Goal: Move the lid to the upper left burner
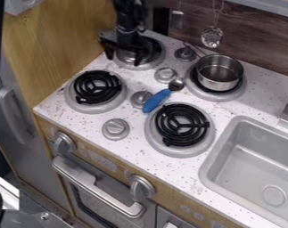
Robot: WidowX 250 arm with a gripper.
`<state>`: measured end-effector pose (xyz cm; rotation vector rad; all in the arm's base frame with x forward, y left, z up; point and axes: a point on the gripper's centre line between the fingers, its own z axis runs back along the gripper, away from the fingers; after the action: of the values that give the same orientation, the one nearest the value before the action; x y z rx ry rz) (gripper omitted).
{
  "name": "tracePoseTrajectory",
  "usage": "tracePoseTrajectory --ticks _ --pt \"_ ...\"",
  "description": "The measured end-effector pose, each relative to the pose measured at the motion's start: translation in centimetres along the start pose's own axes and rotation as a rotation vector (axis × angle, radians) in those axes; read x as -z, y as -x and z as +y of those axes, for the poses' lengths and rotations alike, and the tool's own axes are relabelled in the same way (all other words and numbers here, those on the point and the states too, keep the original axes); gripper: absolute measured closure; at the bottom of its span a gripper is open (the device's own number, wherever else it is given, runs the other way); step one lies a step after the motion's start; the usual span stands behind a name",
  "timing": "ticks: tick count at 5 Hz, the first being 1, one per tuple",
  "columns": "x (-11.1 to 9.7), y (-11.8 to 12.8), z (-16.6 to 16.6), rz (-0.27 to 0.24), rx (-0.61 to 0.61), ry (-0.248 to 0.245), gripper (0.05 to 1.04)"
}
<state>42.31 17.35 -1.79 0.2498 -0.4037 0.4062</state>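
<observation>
From where I'm standing, the robot's black hand [123,47] hangs down at the upper left burner [148,65], and it's open. The silvery lid [127,57] is right there beneath it, at that burner, partly hidden. A metal pot [219,73] sits on the upper right burner [242,87], and a blue-handled spoon [156,100] lies on the speckled countertop [86,129] between the burners, near the knobs.

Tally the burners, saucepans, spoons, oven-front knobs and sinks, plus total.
Burners: 4 (upper left, upper right, lower left, lower right)
Saucepan: 1
Blue-handled spoon: 1
Oven-front knobs: 2 (left, right)
Sink: 1
Total: 9
</observation>
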Motion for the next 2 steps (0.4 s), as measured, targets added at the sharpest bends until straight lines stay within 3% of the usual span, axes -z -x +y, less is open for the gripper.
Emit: tracePoseTrajectory --ticks 1,2 --pt "1.0 -1.3 1.0 -0.074 -0.070 0.068 0.085" --pt "2.2 -3.0 0.6 -0.119 -0.054 0.080 0.085"
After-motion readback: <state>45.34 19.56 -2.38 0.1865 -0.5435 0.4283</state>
